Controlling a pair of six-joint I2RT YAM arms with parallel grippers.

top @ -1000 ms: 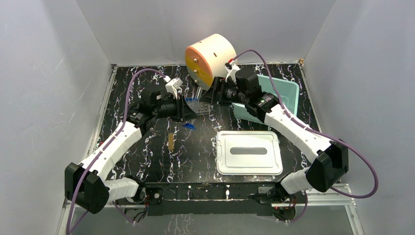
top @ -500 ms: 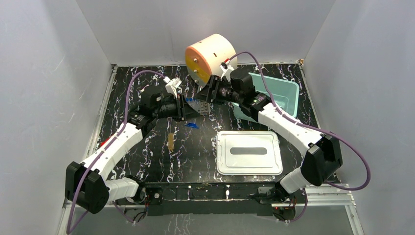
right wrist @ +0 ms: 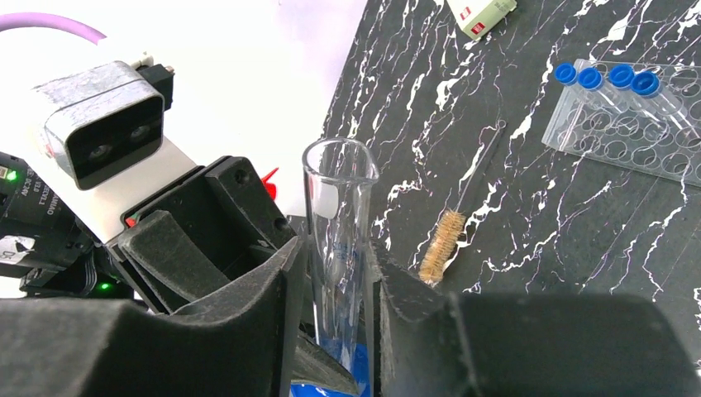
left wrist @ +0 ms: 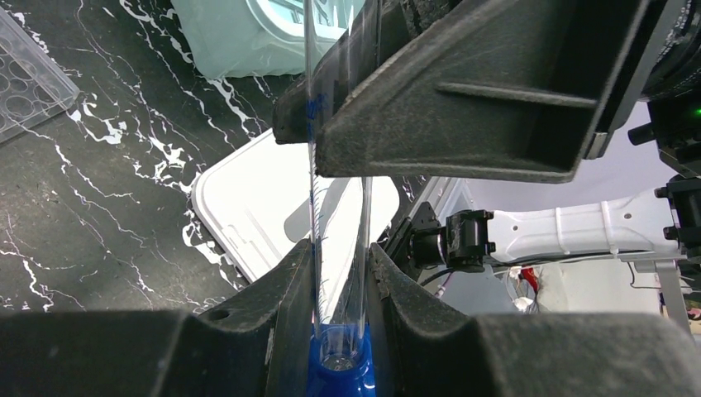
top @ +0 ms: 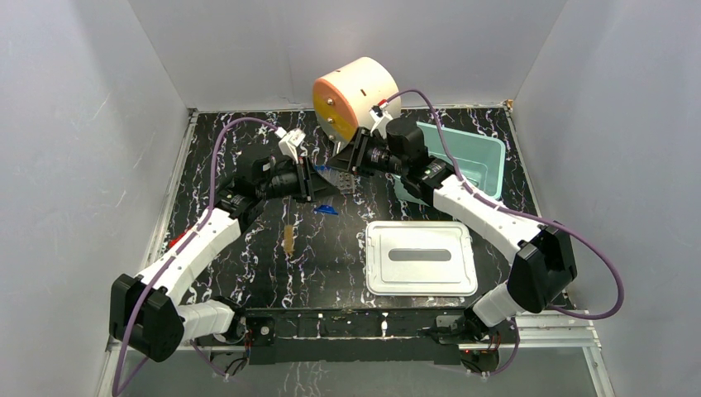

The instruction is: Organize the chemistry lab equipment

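A clear graduated cylinder (left wrist: 339, 273) with a blue base (top: 326, 209) is held between both arms above the table. My left gripper (left wrist: 340, 252) is shut on it just above the blue base (left wrist: 339, 372). My right gripper (right wrist: 335, 248) is shut on the same cylinder (right wrist: 339, 207) further up, below its spout. In the top view the left gripper (top: 321, 188) and right gripper (top: 347, 159) meet tip to tip. A clear tube rack (right wrist: 628, 124) holding several blue-capped tubes (right wrist: 608, 76) lies beside them. A tan bristle brush (right wrist: 442, 244) lies on the table.
The cream-and-orange round cabinet (top: 355, 99) stands at the back. The teal tub (top: 475, 161) is at the back right, under the right arm. Its white lid (top: 422, 258) lies front right. The brush also shows in the top view (top: 288, 238). A small box (right wrist: 479, 12) lies far left.
The right gripper has moved left and closed in on the left gripper. The cylinder's blue base has shifted slightly right and up.
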